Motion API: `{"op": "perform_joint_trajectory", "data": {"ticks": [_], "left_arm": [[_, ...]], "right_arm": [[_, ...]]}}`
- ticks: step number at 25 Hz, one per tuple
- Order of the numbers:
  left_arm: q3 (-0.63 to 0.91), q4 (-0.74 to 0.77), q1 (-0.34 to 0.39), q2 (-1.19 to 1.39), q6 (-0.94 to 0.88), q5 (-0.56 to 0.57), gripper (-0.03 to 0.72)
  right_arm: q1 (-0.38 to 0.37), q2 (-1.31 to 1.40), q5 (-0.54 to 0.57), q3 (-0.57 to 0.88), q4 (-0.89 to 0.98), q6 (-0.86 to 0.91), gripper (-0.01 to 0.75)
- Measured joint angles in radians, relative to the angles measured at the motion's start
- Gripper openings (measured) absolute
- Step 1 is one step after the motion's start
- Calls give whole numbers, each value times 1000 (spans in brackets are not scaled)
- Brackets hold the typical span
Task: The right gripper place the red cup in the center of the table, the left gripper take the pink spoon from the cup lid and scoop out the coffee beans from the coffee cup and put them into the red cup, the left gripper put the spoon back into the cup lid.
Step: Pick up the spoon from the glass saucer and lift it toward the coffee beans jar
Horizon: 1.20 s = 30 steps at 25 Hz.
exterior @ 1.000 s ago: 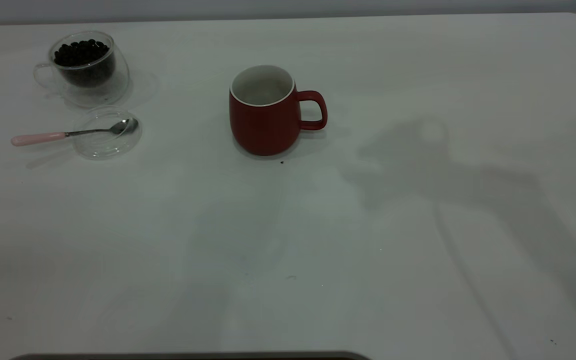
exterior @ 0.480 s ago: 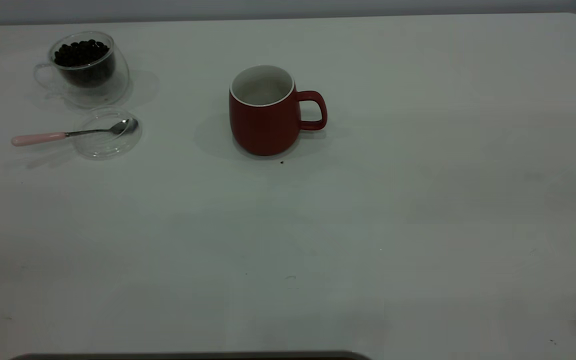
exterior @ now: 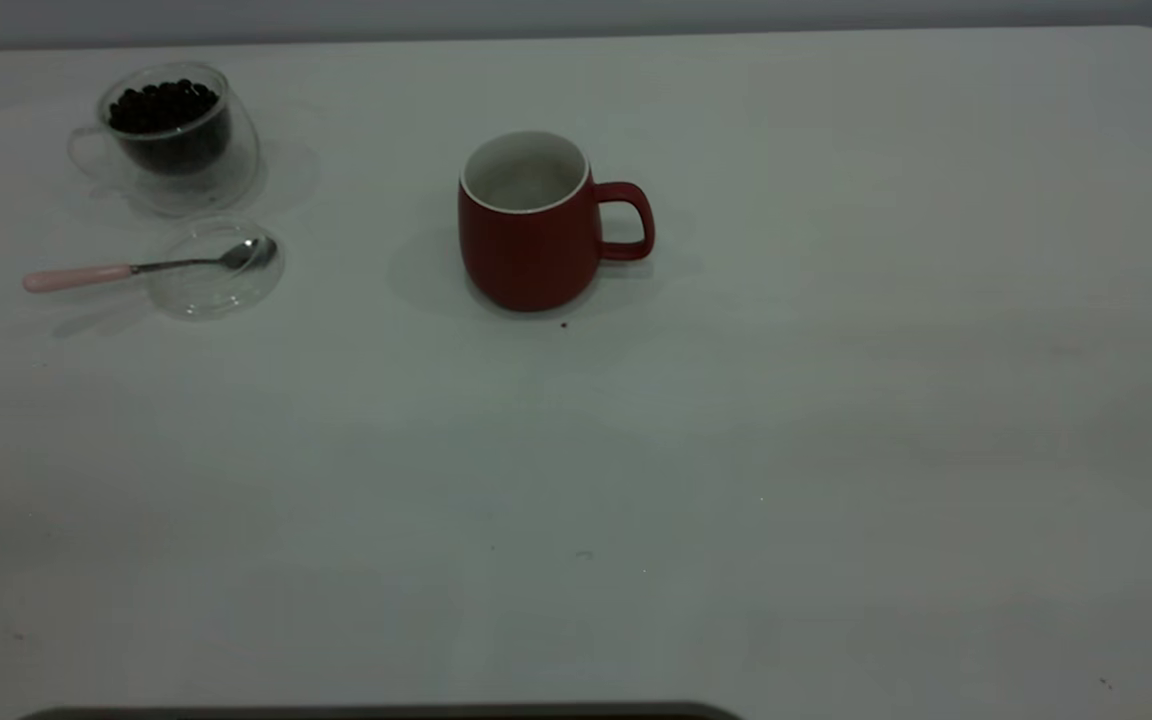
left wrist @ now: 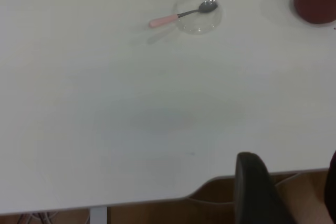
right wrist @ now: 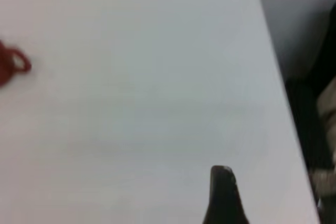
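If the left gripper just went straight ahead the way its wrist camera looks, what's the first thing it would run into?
Probably bare table. The left gripper hangs over the near edge, aimed at open tabletop. The pink spoon on the cup lid lies farther on; depth is uncertain.

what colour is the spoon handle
Pale pink, on the pink spoon whose metal bowl rests on the cup lid; clearest in the exterior view.

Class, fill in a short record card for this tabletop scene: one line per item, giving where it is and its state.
red cup: upright near the table centre, looks empty
glass cup: far left corner, holding coffee beans
lid: flat, just in front of the glass cup
spoon: bowl on the lid, pink handle out past its rim
left pincer: back over the near table edge, holding nothing
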Motion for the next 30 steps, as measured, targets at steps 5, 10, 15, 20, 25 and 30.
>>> {"op": "perform_joint_trajectory", "data": {"ticks": [5, 10, 15, 20, 25, 30], "left_arm": [[0, 0, 0, 0, 0, 0, 380], [0, 0, 0, 0, 0, 0, 380], [0, 0, 0, 0, 0, 0, 380], [0, 0, 0, 0, 1, 0, 380], [0, 0, 0, 0, 1, 0, 380], [0, 0, 0, 0, 1, 0, 380]], "right_arm": [[0, -3, 34, 14, 40, -19, 558], [-3, -3, 34, 14, 40, -24, 558], [-3, -3, 34, 14, 40, -24, 558], [-3, -3, 34, 14, 40, -25, 558], [-3, -3, 34, 14, 40, -25, 558], [-3, -3, 34, 14, 40, -25, 558]]}}
